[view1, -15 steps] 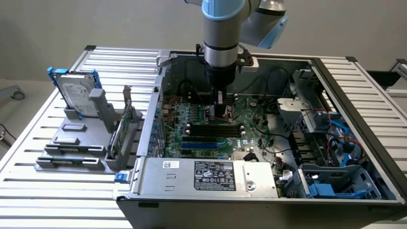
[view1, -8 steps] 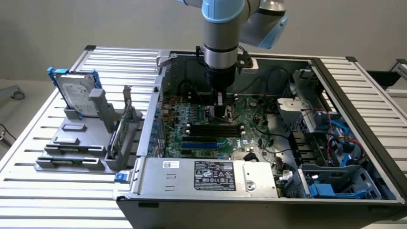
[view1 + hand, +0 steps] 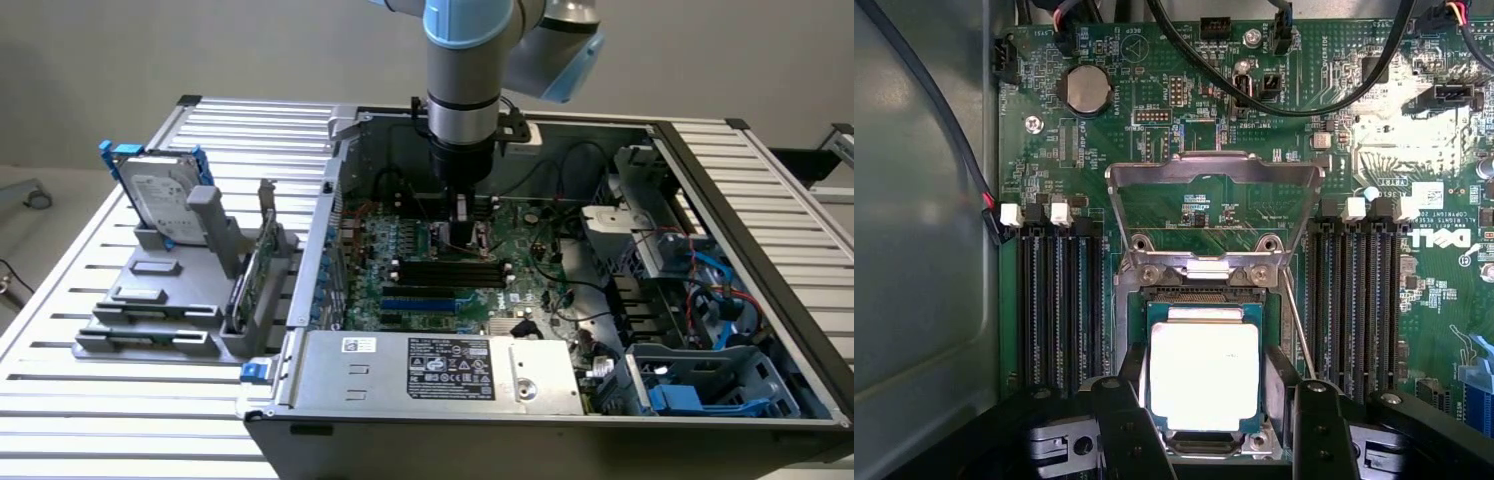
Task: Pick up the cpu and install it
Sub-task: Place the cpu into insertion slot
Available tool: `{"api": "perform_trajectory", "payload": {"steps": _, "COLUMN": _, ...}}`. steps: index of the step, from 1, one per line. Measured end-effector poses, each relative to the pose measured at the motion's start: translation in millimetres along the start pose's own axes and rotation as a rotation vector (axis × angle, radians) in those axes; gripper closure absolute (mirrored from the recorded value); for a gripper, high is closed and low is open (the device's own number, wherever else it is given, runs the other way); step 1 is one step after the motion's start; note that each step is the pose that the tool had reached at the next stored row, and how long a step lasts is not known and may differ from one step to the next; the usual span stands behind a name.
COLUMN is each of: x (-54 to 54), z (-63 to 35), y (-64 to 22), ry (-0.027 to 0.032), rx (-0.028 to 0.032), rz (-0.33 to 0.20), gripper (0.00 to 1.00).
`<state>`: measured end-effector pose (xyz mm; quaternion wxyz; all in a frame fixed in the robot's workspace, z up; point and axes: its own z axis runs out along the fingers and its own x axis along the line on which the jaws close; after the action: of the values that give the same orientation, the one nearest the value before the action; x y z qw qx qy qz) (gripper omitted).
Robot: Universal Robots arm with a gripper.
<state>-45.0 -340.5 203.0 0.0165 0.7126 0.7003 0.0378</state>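
Soft, even light across the slatted counter (image 3: 80,400) in the exterior view, no hard shadows, though the inside of the open case (image 3: 400,440) sits dimmer. At the wrist, the cpu (image 3: 1204,375) glares almost white — the tool (image 3: 1221,425) flanking it reads near-black.

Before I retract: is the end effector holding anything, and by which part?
It cannot be told. The small square silver-topped cpu lies over the open socket, under the end effector; contact with its edges is unclear.
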Motion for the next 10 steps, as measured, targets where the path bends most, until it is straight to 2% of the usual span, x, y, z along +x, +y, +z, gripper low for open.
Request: {"api": "perform_trajectory", "payload": {"steps": 10, "x": 0.2, "z": 1.1, "y": 0.4, "ry": -0.0005, "rx": -0.0003, "rz": 0.007, "gripper": 0.45}}
